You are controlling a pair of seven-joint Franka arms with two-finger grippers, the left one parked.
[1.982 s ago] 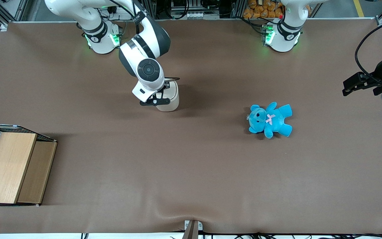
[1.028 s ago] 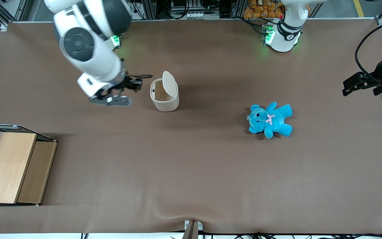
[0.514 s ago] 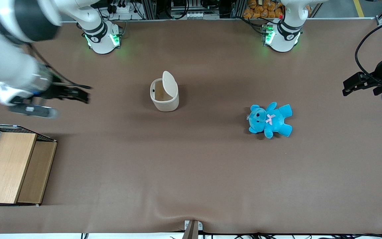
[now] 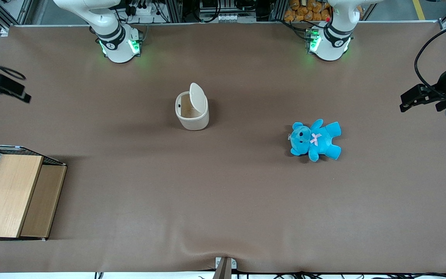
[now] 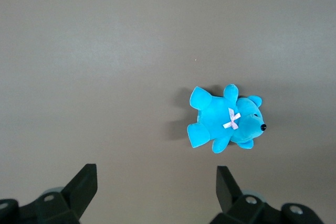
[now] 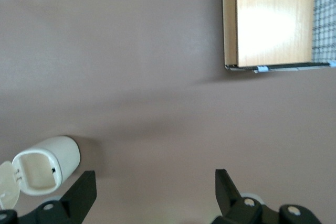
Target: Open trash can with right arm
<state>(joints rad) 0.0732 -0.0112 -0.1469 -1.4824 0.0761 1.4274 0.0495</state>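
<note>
Already your trash can [image 4: 192,111] stands mid-surface with its lid [image 4: 197,97] tipped up, so the opening looks done. Your pincer [image 6: 152,195] hangs empty, fingers spread, at the working arm's edge; next, you only need to park.

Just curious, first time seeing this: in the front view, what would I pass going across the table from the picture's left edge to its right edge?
wooden box → gripper, open, high over the table's edge → trash can, lid up → blue teddy
</note>
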